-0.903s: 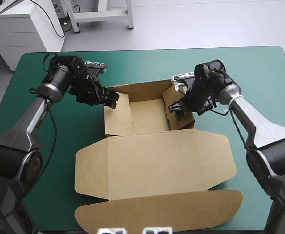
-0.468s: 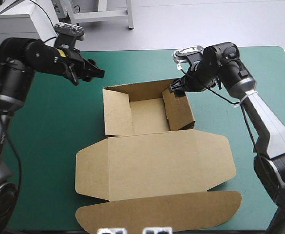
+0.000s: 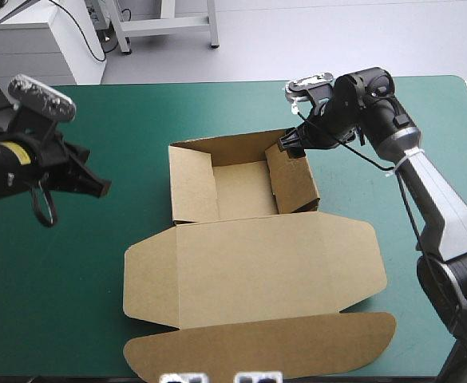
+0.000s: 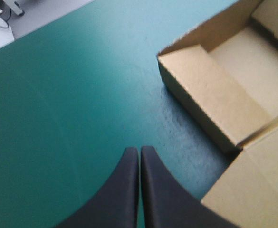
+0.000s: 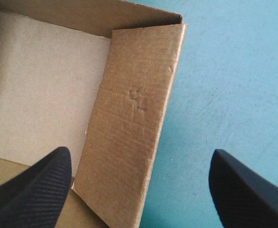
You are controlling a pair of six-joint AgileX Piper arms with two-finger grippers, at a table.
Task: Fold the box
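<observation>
The brown box (image 3: 241,191) sits in the middle of the teal-green counter (image 3: 81,303); its far half stands as an open tray with walls raised, and its lid (image 3: 273,271) lies flat toward the near edge; the left tool (image 4: 139,149) is clenched and empty, its black fingers meeting in one point, and it hangs over bare cover, well apart from the tray's left wall (image 4: 210,95); the right tool (image 5: 139,154) is released, fingers wide apart, above the tray's far right corner, with the upright right wall (image 5: 129,118) between them.
</observation>
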